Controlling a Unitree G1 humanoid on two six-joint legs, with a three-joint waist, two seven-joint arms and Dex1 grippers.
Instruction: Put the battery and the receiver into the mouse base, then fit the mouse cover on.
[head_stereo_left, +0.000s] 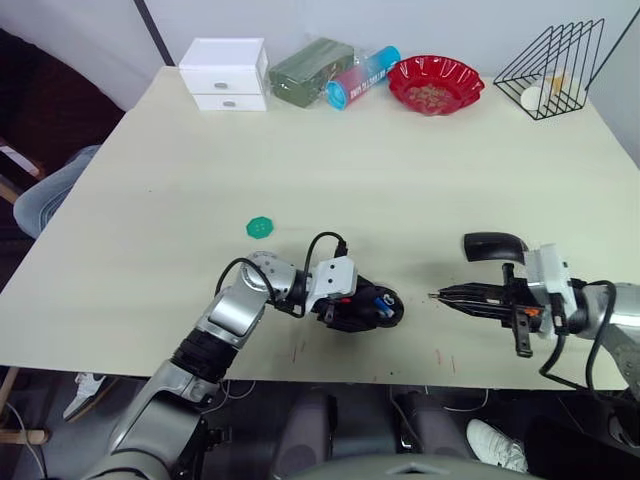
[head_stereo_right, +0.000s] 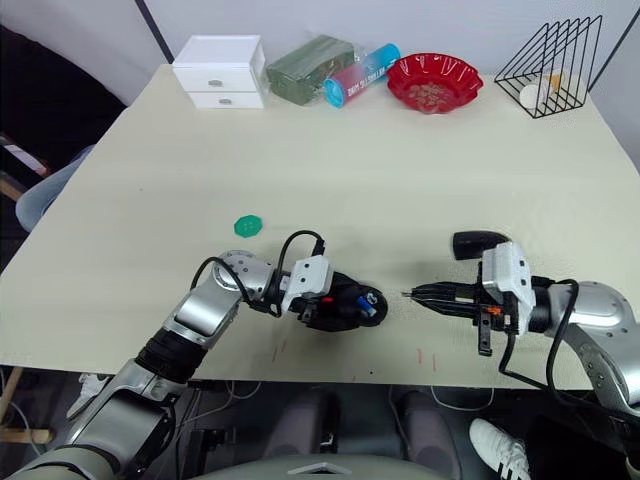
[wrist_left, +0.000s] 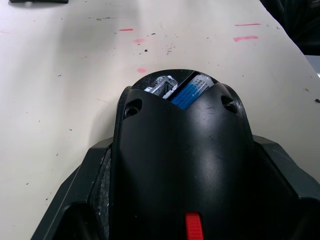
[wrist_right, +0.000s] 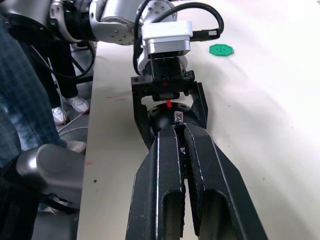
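My left gripper (head_stereo_left: 366, 308) is shut on the mouse base (head_stereo_left: 372, 303), a black shell lying near the table's front edge. In the left wrist view the mouse base (wrist_left: 180, 150) shows a blue battery (wrist_left: 191, 91) lying in its open end, beside a silvery part. The receiver is at my right fingertips. The glossy black mouse cover (head_stereo_left: 492, 245) rests on the table to the right, just behind my right arm. My right gripper (head_stereo_left: 436, 296) is shut on the receiver, and it points left at the base from a short gap away. In the right wrist view its fingers (wrist_right: 170, 165) press together.
A green disc (head_stereo_left: 260, 228) lies left of centre. Along the far edge stand a white drawer box (head_stereo_left: 225, 73), a green pack (head_stereo_left: 312, 70), a lying tube (head_stereo_left: 362, 75), a red bowl (head_stereo_left: 435, 83) and a wire rack (head_stereo_left: 550, 70). A person's knee (head_stereo_left: 50, 195) shows at the table's left side.
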